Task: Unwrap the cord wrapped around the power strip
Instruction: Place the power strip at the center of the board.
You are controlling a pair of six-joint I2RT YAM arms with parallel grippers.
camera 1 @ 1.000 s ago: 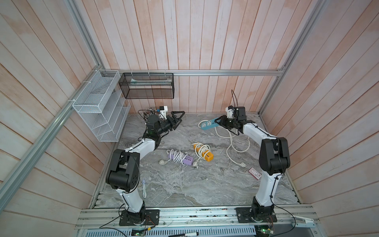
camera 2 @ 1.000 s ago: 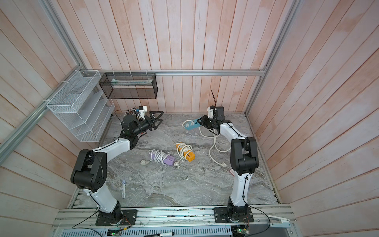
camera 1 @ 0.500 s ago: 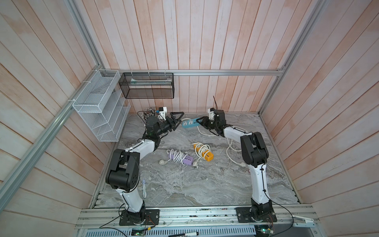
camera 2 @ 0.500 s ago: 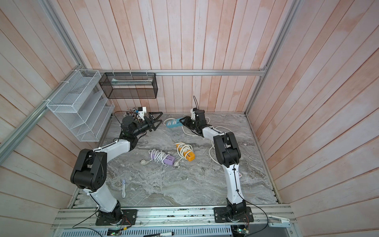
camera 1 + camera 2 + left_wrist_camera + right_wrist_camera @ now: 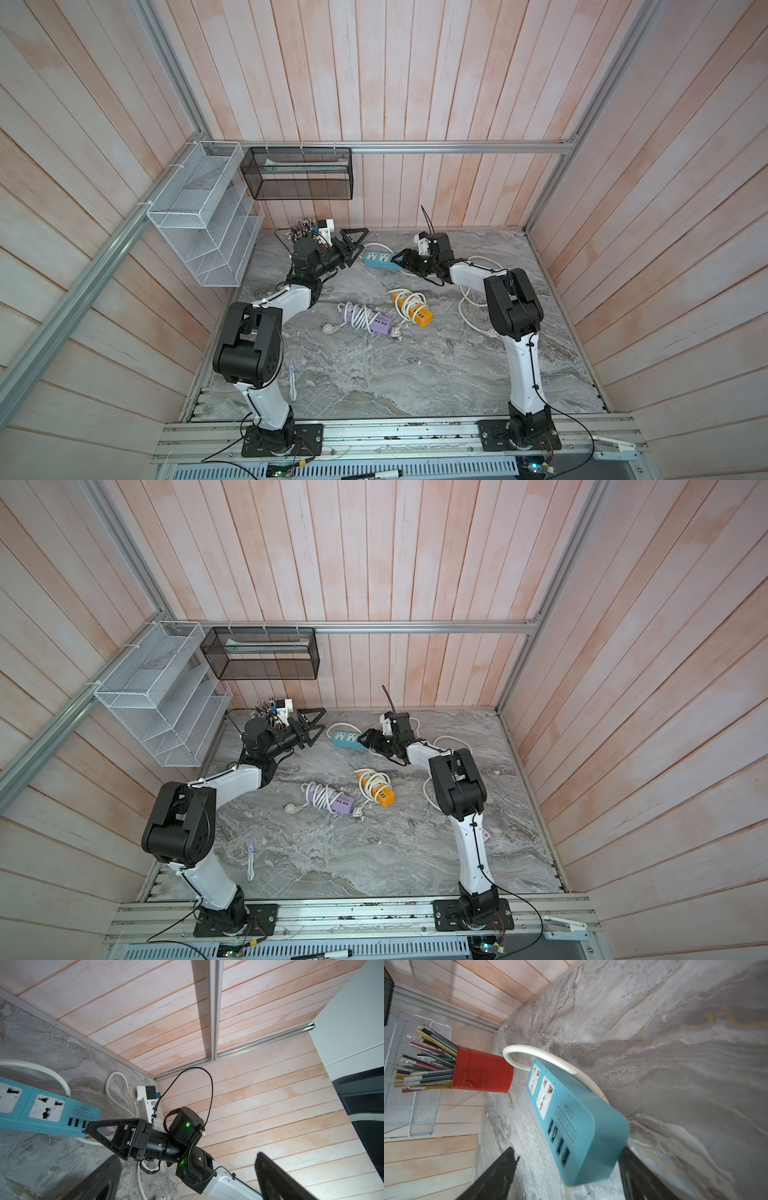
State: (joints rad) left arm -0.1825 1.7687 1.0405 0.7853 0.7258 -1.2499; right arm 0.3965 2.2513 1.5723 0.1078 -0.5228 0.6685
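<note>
The blue power strip lies sockets-up at the back of the marble table. Its white cord leaves the far end, curves behind the strip and trails loose to the right, with no turns around the body. My right gripper is open and straddles the strip's USB end; one finger stands clearly off it. My left gripper hovers open and empty just left of the strip, facing the right gripper.
A purple strip and an orange strip, both cord-wrapped, lie mid-table. A red pencil cup stands in the back-left corner. A white mesh rack and a black basket hang on the walls. A pen lies front left.
My right arm has carried the blue strip leftward along the back of the table toward the left gripper, and its jaws have opened off the strip. The left arm has barely moved.
</note>
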